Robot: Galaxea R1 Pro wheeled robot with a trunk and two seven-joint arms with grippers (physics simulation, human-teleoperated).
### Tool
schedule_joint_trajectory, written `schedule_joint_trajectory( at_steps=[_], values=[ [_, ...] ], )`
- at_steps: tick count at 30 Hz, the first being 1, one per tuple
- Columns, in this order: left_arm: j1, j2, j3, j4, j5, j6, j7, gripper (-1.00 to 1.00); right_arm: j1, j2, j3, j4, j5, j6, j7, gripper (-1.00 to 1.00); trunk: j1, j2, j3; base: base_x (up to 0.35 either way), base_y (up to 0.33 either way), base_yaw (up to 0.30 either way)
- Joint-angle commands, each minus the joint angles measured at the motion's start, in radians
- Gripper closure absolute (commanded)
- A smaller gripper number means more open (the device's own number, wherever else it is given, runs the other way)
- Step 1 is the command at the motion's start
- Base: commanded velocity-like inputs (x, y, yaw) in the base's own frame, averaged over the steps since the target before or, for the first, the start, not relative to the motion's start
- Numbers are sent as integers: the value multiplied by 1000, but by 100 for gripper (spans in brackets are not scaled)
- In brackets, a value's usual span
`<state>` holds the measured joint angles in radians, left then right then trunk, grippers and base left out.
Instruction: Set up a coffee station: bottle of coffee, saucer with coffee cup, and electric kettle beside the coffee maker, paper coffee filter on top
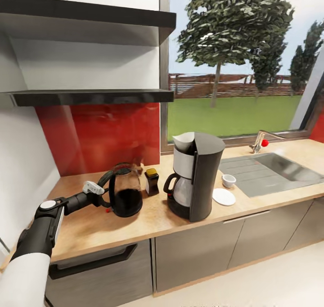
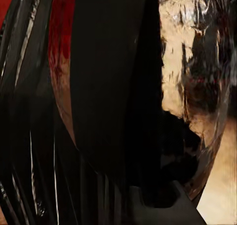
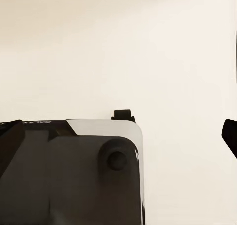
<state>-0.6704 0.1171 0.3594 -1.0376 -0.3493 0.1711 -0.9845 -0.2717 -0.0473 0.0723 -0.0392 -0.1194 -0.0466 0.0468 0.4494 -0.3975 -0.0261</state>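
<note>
The coffee maker [image 1: 200,176] stands on the kitchen countertop [image 1: 112,228] with the white paper coffee filter [image 1: 184,141] resting in its top. Just left of it is the bottle of coffee [image 1: 151,181]. Further left is the electric kettle [image 1: 126,191], upright and low at the counter. My left gripper [image 1: 102,195] is shut on its black looped handle [image 2: 108,86], and the glass body [image 2: 197,62] shows close up. The saucer [image 1: 223,196] lies right of the coffee maker. The coffee cup [image 1: 228,180] sits on the counter just behind it, off the saucer. My right gripper [image 3: 120,138] hangs open over pale floor.
A steel sink [image 1: 270,169] with a tap [image 1: 258,141] takes up the counter's right part. The thin kitchen shelf [image 1: 90,97] and a thicker shelf [image 1: 85,19] hang above the red backsplash. A white wall borders the counter on the left. A dark robot part [image 3: 69,175] is below the right gripper.
</note>
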Motion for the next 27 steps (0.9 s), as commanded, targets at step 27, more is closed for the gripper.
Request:
schedule_joint_trajectory(
  at_steps=[27],
  values=[
    [58,0,-42,44,-1,-2,-2,100,-1,0,8,2,-9,-4,4,-100,1,-2,-2,27,-17,-63]
  ],
)
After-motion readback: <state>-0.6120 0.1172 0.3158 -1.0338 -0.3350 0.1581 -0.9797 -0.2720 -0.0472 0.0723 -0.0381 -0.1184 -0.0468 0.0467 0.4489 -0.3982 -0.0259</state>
